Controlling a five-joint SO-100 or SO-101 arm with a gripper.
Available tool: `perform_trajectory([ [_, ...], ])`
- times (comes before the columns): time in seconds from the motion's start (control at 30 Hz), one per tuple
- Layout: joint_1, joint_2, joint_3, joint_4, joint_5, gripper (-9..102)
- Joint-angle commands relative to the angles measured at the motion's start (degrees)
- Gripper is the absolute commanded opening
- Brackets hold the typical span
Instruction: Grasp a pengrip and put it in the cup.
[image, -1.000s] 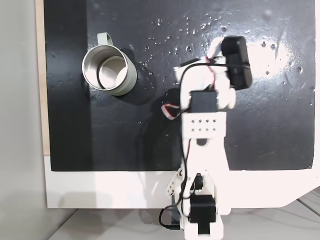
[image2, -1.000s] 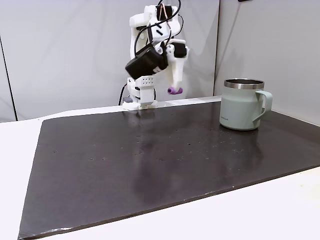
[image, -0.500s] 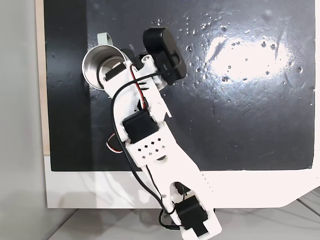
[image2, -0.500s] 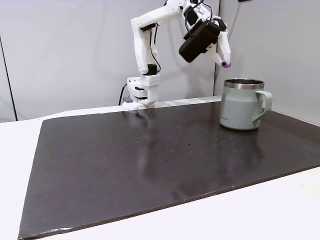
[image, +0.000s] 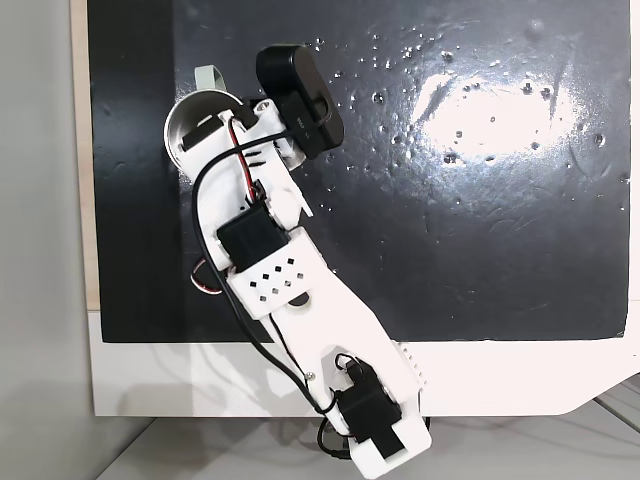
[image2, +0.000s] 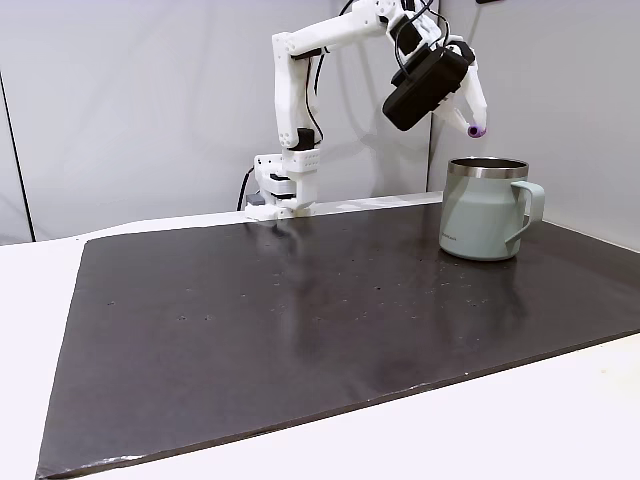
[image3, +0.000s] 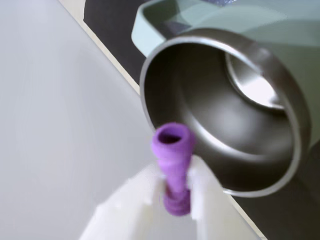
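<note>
The pincer (image3: 176, 200) is gripping the pengrip (image3: 172, 165) by its upper end above the cup (image3: 280, 95) rim; it is probably light, soft and squashing easily.

No text, label, brand or number can be read on anything here.
</note>
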Motion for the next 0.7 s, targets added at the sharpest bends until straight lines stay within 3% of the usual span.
perform_trajectory([
  [0.0,-0.35,0.26,-4.83,-0.26,-0.09,21],
  [0.1,-0.26,0.26,-4.92,0.53,-1.05,26],
  [0.67,0.18,0.26,-4.66,0.97,-1.41,26],
])
